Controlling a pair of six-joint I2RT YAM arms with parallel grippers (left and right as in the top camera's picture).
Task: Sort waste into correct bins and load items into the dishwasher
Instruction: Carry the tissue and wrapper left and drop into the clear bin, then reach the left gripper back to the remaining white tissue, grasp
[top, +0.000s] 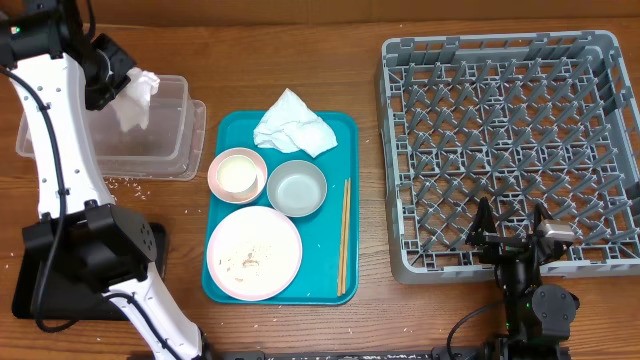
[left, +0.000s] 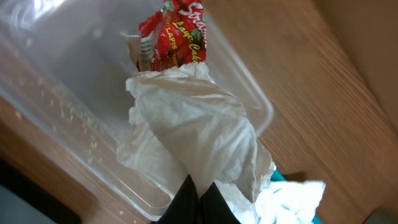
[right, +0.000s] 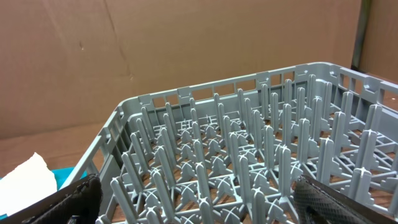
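My left gripper (top: 126, 82) is shut on a crumpled white napkin (top: 137, 100) and holds it over the clear tub (top: 185, 140). In the left wrist view the napkin (left: 193, 124) hangs from the closed fingertips (left: 202, 190), with a red-printed wrapper (left: 174, 37) at its far end above the tub (left: 68, 93). A second napkin (top: 293, 125), a pink bowl (top: 237, 173), a grey-green bowl (top: 297, 187), a plate (top: 254, 252) and chopsticks (top: 344, 235) lie on the teal tray. My right gripper (top: 512, 235) stands open at the near edge of the grey dish rack (top: 510, 140), holding nothing.
The teal tray (top: 225, 140) sits mid-table between tub and rack. A black tray (top: 30, 290) lies at the front left, partly under the left arm. Rice grains (top: 125, 183) are scattered on the table by the tub. The rack's pegs (right: 249, 143) fill the right wrist view.
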